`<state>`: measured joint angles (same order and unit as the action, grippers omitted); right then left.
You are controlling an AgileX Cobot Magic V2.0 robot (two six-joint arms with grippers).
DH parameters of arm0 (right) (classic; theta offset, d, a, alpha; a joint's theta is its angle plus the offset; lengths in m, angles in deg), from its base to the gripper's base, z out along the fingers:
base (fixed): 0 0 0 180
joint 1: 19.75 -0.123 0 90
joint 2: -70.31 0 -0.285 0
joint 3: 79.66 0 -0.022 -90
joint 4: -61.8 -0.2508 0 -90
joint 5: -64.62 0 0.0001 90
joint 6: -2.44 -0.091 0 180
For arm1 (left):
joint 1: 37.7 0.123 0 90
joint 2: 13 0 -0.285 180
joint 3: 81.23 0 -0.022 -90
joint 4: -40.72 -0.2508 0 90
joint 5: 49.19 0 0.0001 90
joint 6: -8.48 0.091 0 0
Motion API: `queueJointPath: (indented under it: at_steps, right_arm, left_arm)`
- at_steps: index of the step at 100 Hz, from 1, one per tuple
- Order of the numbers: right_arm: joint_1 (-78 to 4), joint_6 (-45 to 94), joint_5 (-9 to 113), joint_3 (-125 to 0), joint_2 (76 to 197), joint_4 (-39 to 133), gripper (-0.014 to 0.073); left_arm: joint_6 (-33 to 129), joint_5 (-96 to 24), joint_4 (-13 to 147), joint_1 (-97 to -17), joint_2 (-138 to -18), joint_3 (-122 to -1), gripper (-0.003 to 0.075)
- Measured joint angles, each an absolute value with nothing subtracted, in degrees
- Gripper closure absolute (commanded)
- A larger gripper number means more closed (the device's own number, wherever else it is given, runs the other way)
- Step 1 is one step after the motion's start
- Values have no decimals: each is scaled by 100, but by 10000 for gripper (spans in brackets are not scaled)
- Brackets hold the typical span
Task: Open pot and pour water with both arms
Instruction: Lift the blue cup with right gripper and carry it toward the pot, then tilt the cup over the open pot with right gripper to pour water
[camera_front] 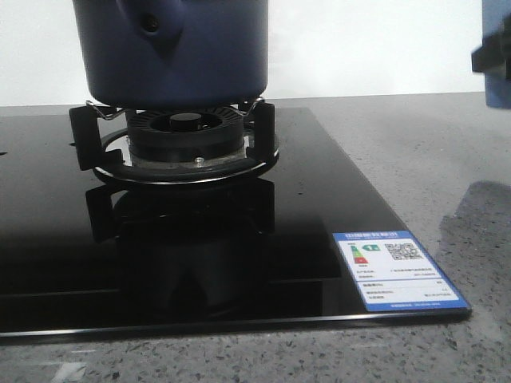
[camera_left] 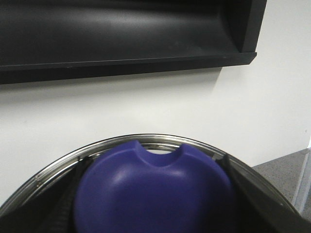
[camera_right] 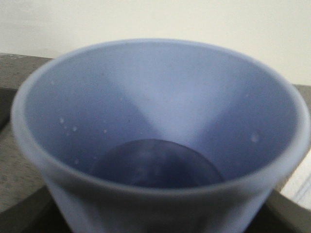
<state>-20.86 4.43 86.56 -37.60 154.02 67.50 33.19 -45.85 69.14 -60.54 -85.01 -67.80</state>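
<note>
One big pot (camera_front: 172, 52) sits on the gas burner (camera_front: 185, 136) of a shiny black stove top (camera_front: 48, 231). The pot is dark navy blue and round, with straight sides that curve in at the bottom. A handle lug (camera_front: 152, 24) of the same blue sticks out on the side facing the camera, and it has a small hole in it. The top of the pot is cut off in the front view, so whether it is covered cannot be told there. Black pan supports (camera_front: 84, 136) stand around the burner and hold the pot up. The pot's dark shape shows as a reflection in the glass below the burner.

A blue and white sticker (camera_front: 397, 270) lies on the stove top, well to the right of the burner and nearer the camera. The stove top rests in a gray speckled counter (camera_front: 431, 144). A white wall (camera_front: 359, 48) stands behind the burner.

The left wrist view shows a rounded, dark blue knob (camera_left: 155, 189) with a dip in its upper edge, and a shiny metal rim (camera_left: 146, 140) curving around it. Dark finger parts (camera_left: 63, 213) sit on both sides of the knob and seem to clamp it. A long black shelf (camera_left: 121, 34) hangs on the wall.

The right wrist view is filled by a pale blue cup (camera_right: 155, 126), open at the top, with a dark round bottom. It is very close and blurry. Dark parts sit by its sides, but I cannot tell if this claw is squeezing it. A blue bit (camera_front: 497, 56) shows far right of the burner.
</note>
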Motion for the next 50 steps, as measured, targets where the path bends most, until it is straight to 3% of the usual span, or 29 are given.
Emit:
queueJointPath:
  at_steps: [19, 50]
  right_arm:
    - [-2770, 440, 7357, -4688, 15011, 7362, 255]
    - [-4152, 440, 5776, -6342, 15367, 8503, 255]
  left_arm:
    - [3319, -4585, 6837, -6032, -8501, -6780, 358]
    - [3319, -4595, 6761, -6009, -8501, -6780, 358]
